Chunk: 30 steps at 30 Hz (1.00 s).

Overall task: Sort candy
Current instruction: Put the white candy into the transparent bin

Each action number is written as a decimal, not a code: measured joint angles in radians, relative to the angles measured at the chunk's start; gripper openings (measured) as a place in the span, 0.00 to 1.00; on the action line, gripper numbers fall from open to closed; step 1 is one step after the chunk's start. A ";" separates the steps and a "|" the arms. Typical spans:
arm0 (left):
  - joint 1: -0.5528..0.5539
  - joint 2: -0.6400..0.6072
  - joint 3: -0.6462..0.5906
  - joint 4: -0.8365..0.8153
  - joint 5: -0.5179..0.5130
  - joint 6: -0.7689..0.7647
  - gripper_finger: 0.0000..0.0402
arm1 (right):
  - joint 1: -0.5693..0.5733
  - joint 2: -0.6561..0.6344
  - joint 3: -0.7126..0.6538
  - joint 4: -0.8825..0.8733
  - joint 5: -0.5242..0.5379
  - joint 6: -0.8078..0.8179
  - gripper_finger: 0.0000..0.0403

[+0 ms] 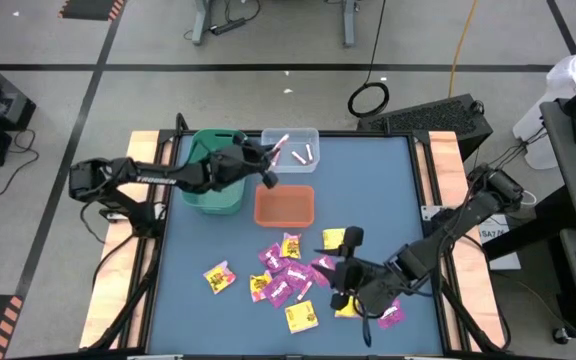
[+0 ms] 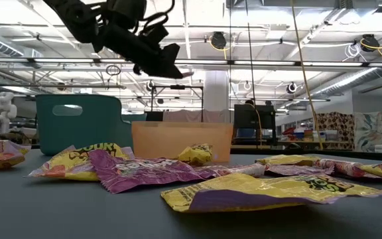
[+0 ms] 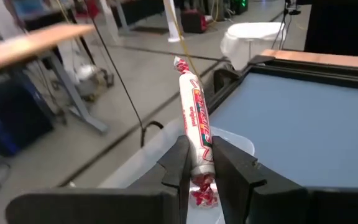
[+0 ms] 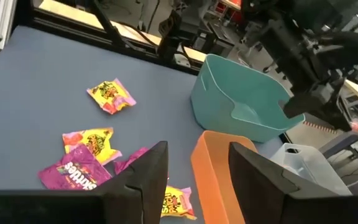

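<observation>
A thin pale stick candy (image 3: 194, 118) with red print is clamped in my left gripper (image 3: 197, 168), which hovers over the clear bin (image 1: 290, 147) at the table's far side. In the low view my left gripper (image 2: 168, 66) hangs high above the bins. Beside the clear bin stand a teal bin (image 1: 213, 172) and an orange bin (image 1: 284, 205). Yellow and magenta candy packets (image 1: 286, 275) lie scattered flat on the near half of the blue table. My right gripper (image 1: 341, 270) is open above that pile's right side, with nothing between its fingers (image 4: 143, 177). My left gripper pinches the stick candy near its rear end (image 3: 199, 155) between the two fingers, just ahead of the twisted wrapper end (image 3: 202, 191). The stick runs along the fingers and juts out forward beyond them. It is lifted clear, roughly level, above the clear bin.
Two pale sticks (image 1: 302, 154) lie in the clear bin. A lone packet (image 1: 218, 277) lies left of the pile and a yellow one (image 1: 334, 238) by the right gripper. Bare blue table (image 1: 378, 190) stretches right of the bins. Wooden rails (image 1: 443, 170) edge both sides.
</observation>
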 joint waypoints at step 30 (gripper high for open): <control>0.162 0.352 0.277 -0.277 0.184 -0.179 0.17 | -0.004 0.001 0.000 -0.013 -0.006 -0.008 0.40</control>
